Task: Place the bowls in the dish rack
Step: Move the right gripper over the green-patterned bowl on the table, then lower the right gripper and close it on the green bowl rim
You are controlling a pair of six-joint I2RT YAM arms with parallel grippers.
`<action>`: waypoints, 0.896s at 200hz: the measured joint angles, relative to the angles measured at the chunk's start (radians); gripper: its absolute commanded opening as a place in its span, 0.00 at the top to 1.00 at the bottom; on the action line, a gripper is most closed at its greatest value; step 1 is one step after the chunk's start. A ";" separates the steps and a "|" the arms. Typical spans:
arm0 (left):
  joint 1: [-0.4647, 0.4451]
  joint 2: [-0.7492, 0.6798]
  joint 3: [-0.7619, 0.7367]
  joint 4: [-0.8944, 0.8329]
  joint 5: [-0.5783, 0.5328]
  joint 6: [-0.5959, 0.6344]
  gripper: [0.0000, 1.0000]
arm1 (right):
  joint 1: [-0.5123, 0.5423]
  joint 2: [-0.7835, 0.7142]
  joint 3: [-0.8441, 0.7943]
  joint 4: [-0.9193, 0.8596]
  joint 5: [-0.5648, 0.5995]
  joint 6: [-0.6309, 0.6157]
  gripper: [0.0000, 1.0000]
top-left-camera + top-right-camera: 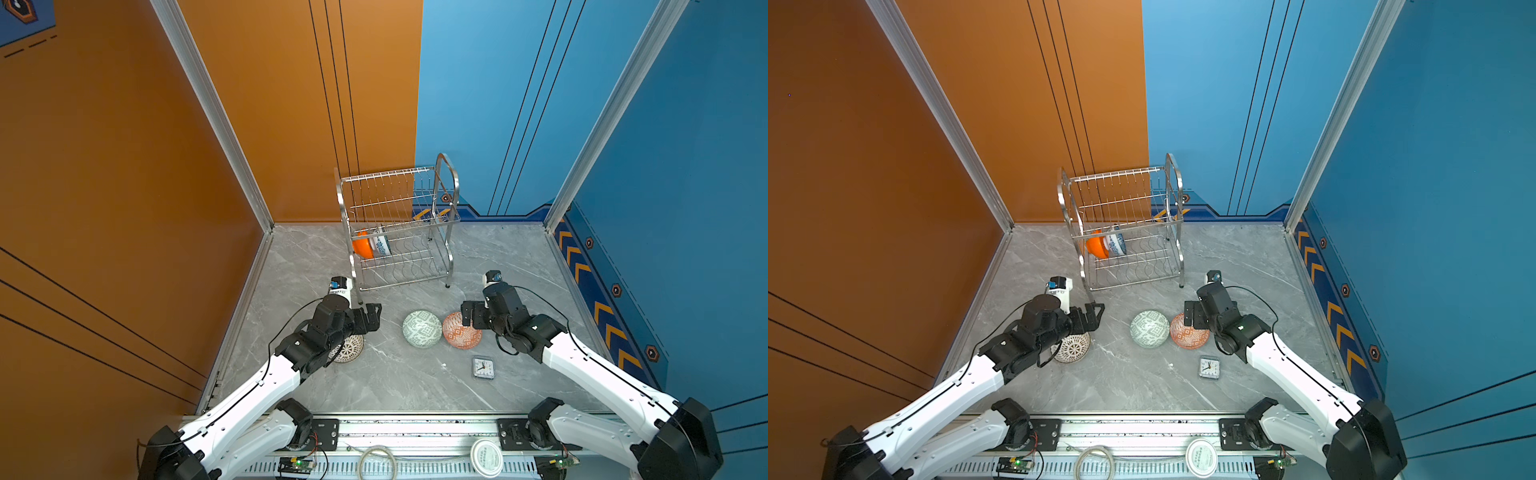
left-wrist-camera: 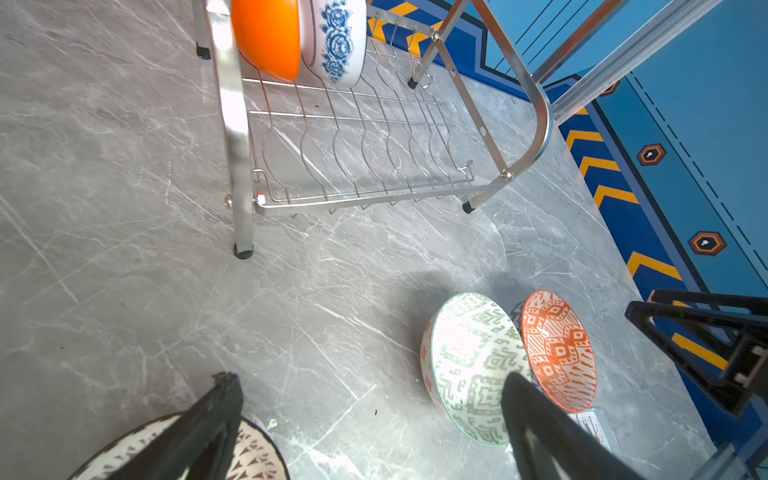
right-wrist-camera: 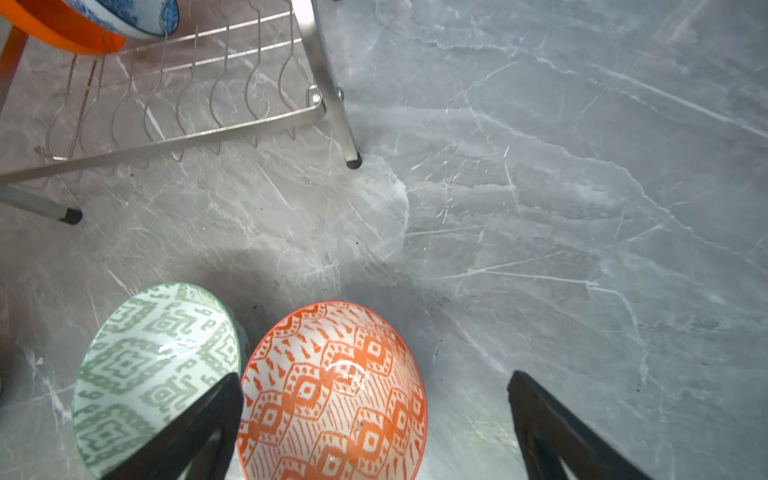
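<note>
While both arms hang above the table (image 1: 374, 386), their jaws stand spread wide and hold nothing. In the left wrist view the left gripper (image 2: 370, 376) frames bare marble, with one finger (image 2: 208, 424) crossing the rim of the black-lattice bowl (image 1: 351, 350), which sits half hidden beneath that arm in both top views. The right gripper (image 3: 374, 374) hovers over the orange-red patterned bowl (image 3: 332, 399): one finger lies over the gap between it and the green-patterned bowl (image 3: 153, 365), the other over bare table. Neither finger touches a bowl.

Those two bowls sit upright side by side in front of the dish rack (image 2: 237, 124) — so close that contact between them cannot be judged. On the rack's lower tier, at its left end, the plain orange bowl (image 1: 360, 246) and the blue-flowered bowl (image 1: 382, 246) stand on edge in neighbouring slots; the upper tier carries nothing.

A small square clock (image 1: 484, 368) lies near the right arm — just on the near side of the orange-red bowl.
</note>
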 measured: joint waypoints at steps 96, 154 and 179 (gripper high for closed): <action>-0.022 0.014 -0.016 0.005 -0.022 0.003 0.02 | 0.161 0.133 0.001 -0.005 -0.061 -0.001 0.19; -0.027 0.013 -0.018 0.008 -0.023 0.003 0.02 | 0.208 0.302 0.140 0.002 -0.063 -0.068 0.28; -0.027 0.000 -0.026 0.007 -0.023 0.003 0.02 | 0.209 0.362 0.190 0.006 -0.061 -0.109 0.32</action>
